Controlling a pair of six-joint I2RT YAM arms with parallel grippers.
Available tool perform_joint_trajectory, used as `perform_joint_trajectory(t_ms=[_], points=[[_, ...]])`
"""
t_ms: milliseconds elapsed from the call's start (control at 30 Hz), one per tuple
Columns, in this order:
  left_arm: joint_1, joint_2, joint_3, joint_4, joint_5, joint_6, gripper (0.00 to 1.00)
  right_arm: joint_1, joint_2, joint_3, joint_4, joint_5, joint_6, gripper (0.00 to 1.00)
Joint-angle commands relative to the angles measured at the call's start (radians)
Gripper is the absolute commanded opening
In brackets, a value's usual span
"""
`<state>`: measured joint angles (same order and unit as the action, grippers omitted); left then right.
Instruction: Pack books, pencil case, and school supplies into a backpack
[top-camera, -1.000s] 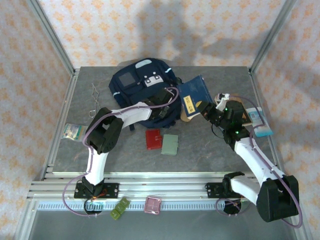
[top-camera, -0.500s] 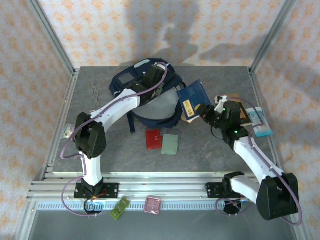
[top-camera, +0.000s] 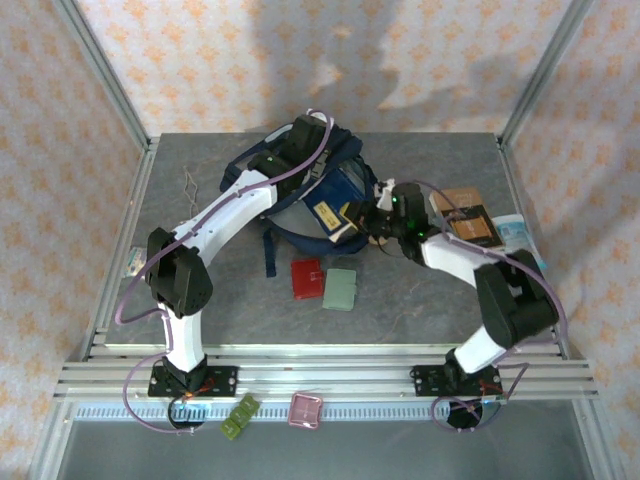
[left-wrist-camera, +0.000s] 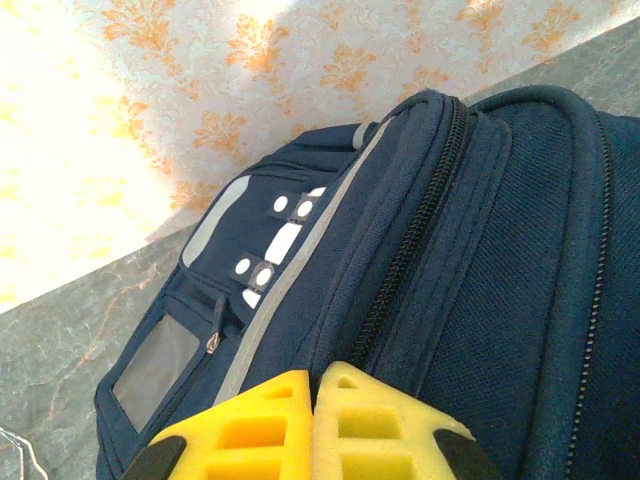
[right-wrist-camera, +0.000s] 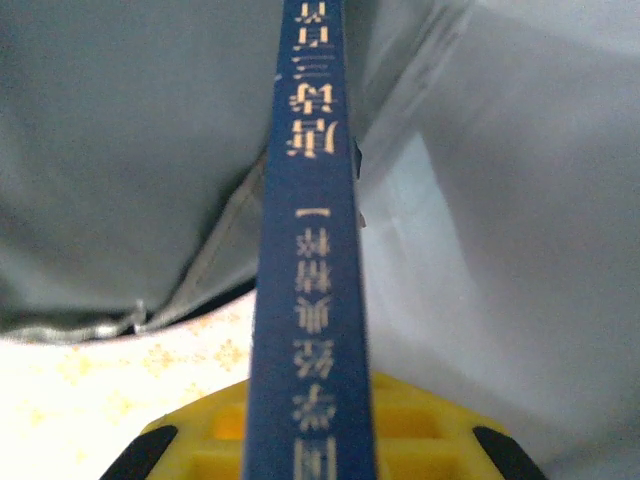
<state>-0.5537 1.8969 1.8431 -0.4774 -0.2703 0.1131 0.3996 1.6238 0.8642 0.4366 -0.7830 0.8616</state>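
The navy backpack (top-camera: 290, 170) lies at the table's back middle. My left gripper (top-camera: 318, 168) is shut on the fabric edge beside its zipper (left-wrist-camera: 420, 230) and holds the opening up. My right gripper (top-camera: 373, 216) is shut on the dark blue book (top-camera: 335, 202), gripped by its lower edge. The book's spine with yellow lettering (right-wrist-camera: 305, 290) points into the backpack's grey lining (right-wrist-camera: 520, 260). The brown book (top-camera: 466, 214) lies flat at the right. The red square case (top-camera: 306, 278) and pale green case (top-camera: 341, 289) lie in front of the backpack. The pencil case is mostly hidden under my right gripper.
A light-blue packet (top-camera: 518, 236) lies at the right edge beside the brown book. A thin metal tool (top-camera: 188, 193) lies at the left, and a small packet (top-camera: 136, 260) sits at the left edge. Small green (top-camera: 240, 415) and pink (top-camera: 305, 410) pieces rest on the front rail.
My left gripper has moved from the backpack's front up to its top edge and lifted the opening. My right arm has swung left, carrying the blue book into the opening.
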Motion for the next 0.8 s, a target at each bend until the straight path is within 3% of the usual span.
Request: perform_joint_trajectory(t_ms=[0, 267, 433, 533, 633, 700, 767], points=[[0.0, -0.032, 0.043, 0.057, -0.044, -0.016, 0.0, 0.016, 0.124, 0.118, 0.139, -0.042, 0.079, 0.0], [0.001, -0.042, 0.05, 0.07, -0.038, -0.017, 0.0, 0.05, 0.512, 0.471, 0.163, -0.076, 0.233, 0.0], [0.001, -0.042, 0.055, 0.066, -0.03, -0.023, 0.0, 0.068, 0.737, 0.785, 0.049, -0.038, 0.291, 0.0], [0.001, -0.047, 0.047, 0.067, -0.018, -0.03, 0.0, 0.077, 0.865, 0.98, -0.027, -0.018, 0.329, 0.07], [0.001, -0.05, 0.034, 0.071, -0.016, -0.04, 0.0, 0.086, 0.948, 1.164, -0.214, 0.01, 0.286, 0.24], [0.001, -0.052, 0.022, 0.074, -0.017, -0.043, 0.0, 0.087, 0.937, 1.169, -0.304, 0.016, 0.244, 0.32], [0.001, -0.055, 0.002, 0.081, -0.021, -0.046, 0.0, 0.085, 0.855, 1.067, -0.333, 0.041, 0.191, 0.43]])
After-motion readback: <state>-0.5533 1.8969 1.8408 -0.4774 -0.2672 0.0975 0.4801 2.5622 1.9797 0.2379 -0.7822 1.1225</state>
